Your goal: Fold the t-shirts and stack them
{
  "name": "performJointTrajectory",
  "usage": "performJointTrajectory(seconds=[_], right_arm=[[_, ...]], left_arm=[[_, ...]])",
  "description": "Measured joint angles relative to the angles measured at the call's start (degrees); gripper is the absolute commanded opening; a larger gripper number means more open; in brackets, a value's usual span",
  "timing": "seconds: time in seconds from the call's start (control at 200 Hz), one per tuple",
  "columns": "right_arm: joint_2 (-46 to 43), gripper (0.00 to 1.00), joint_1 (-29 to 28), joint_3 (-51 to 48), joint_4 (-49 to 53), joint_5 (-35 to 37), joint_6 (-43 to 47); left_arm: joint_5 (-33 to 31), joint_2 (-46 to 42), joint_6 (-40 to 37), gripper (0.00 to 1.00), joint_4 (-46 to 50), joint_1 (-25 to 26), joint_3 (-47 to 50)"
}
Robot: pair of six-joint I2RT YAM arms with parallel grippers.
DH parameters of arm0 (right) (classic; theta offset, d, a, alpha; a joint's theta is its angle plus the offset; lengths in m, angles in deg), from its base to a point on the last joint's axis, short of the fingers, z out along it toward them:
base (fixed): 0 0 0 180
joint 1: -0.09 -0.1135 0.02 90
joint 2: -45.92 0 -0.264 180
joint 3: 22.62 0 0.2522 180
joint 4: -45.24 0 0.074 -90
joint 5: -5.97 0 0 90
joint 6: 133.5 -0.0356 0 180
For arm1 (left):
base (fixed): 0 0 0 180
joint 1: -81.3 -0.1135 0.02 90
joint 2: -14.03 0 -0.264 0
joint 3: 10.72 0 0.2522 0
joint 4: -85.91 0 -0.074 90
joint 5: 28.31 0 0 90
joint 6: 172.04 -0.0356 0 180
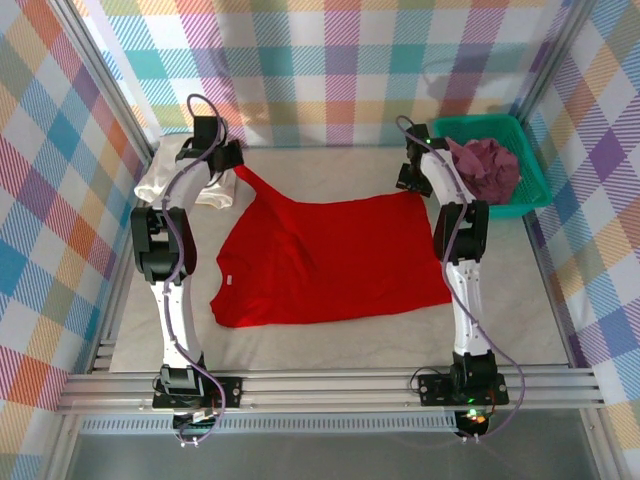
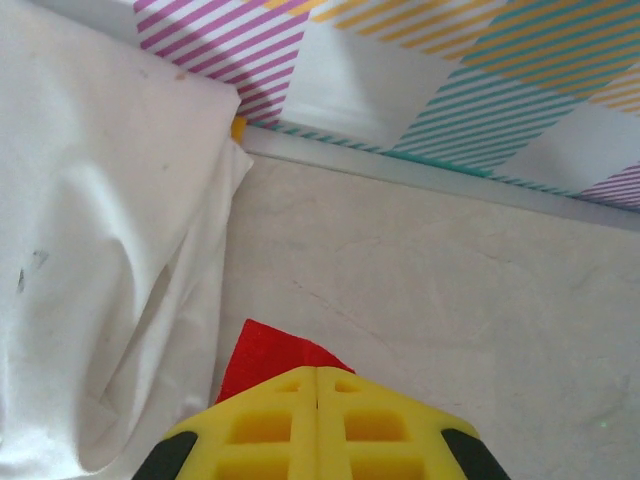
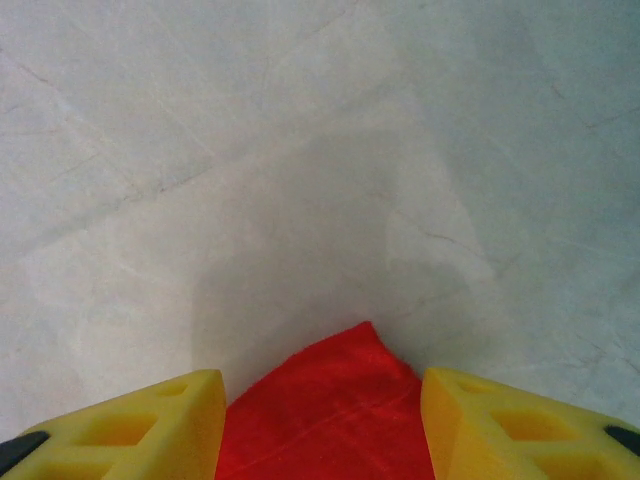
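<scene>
Arm bases sit bolted at 6 o'clock on the near rail of the table (image 1: 350, 340).

Item 1, red t-shirt (image 1: 330, 260): lies spread flat at the centre of the table. Its long axis runs from 9 o'clock to 3 o'clock. What looks like the neck opening faces 9 o'clock and the straight edge faces 3 o'clock. One corner is drawn out to a point toward 11 o'clock.

Item 2, left gripper (image 1: 228, 160): at 11 o'clock, its yellow fingers (image 2: 260, 430) are clenched together on that drawn-out corner, and a red tip (image 2: 265, 355) shows just ahead of them.

Item 3, right gripper (image 1: 410, 175): at 1 o'clock, over the far right corner of the red shirt. The jaws stand apart and released. The red corner (image 3: 330, 400) lies between the fingers, and neither finger presses on it.

Item 4, cream-white t-shirt (image 1: 170, 175): bunched at 10 o'clock, just beside the left gripper, no clear axis.

Item 5, green mesh basket (image 1: 530, 190): at 2 o'clock, beside the right arm. It holds the maroon-purple t-shirt (image 1: 490, 165), crumpled in a heap that rises above the rim.
</scene>
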Motion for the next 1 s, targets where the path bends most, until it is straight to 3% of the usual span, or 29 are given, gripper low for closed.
performJointTrajectory(seconds=[0.21, 0.425, 0.675, 1.0], right_arm=[[0.6, 0.47, 0.0, 0.1, 0.8, -0.9, -0.5], [0.7, 0.21, 0.0, 0.1, -0.1, -1.6, -0.7], [0.3, 0.01, 0.0, -0.3, -0.6, -0.2, 0.3], [-17.0, 0.0, 1.9, -20.9, -8.0, 1.3, 0.5]], left_arm=[[1.6, 0.0, 0.0, 0.0, 0.0, 0.0, -0.2], [3.4, 0.4, 0.0, 0.0, 0.1, 0.2, -2.0], [5.8, 5.9, -0.3, 0.0, 2.5, 1.8, -10.3], [7.7, 11.5, -2.9, 0.0, 9.4, 4.6, -22.7]])
